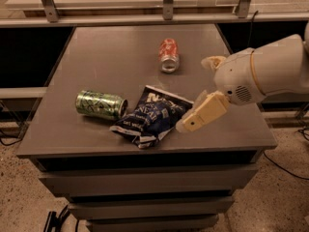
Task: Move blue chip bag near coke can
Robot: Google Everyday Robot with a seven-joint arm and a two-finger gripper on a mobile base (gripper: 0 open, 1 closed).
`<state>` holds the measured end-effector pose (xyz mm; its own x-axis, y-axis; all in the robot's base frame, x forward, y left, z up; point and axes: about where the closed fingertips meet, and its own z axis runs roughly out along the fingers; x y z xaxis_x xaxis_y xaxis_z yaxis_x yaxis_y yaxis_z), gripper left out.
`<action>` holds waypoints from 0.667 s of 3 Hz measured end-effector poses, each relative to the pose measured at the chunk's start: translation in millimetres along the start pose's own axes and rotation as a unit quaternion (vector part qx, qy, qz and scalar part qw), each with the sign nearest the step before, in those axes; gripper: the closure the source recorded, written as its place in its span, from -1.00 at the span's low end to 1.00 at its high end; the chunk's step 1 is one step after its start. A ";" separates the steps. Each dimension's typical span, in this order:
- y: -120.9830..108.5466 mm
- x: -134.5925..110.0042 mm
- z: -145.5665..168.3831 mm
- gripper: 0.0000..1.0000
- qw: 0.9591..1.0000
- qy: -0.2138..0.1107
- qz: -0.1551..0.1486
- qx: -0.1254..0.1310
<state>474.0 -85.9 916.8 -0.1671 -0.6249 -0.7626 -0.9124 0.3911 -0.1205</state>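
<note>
The blue chip bag (150, 116), crumpled dark navy foil with white lettering, lies near the front middle of the grey table (111, 52). The coke can (169, 55), red-orange with a silver top, lies on its side farther back, apart from the bag. My gripper (189, 122), cream-coloured on a white arm coming in from the right, hangs just off the bag's right edge, low over the table.
A green patterned can (100, 104) lies on its side just left of the bag, nearly touching it. A metal rail with posts (166, 4) runs behind the table. The table's front edge is close below the bag. Cables lie on the floor at the right.
</note>
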 end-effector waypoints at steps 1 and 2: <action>0.1 15.0 33.7 -1.00 1.000 -0.006 0.006 -0.015; 7.5 19.4 62.1 -1.00 0.999 -0.014 0.006 -0.038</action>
<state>487.1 -53.2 861.6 -0.1683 -0.6009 -0.7814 -0.9365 0.3449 -0.0635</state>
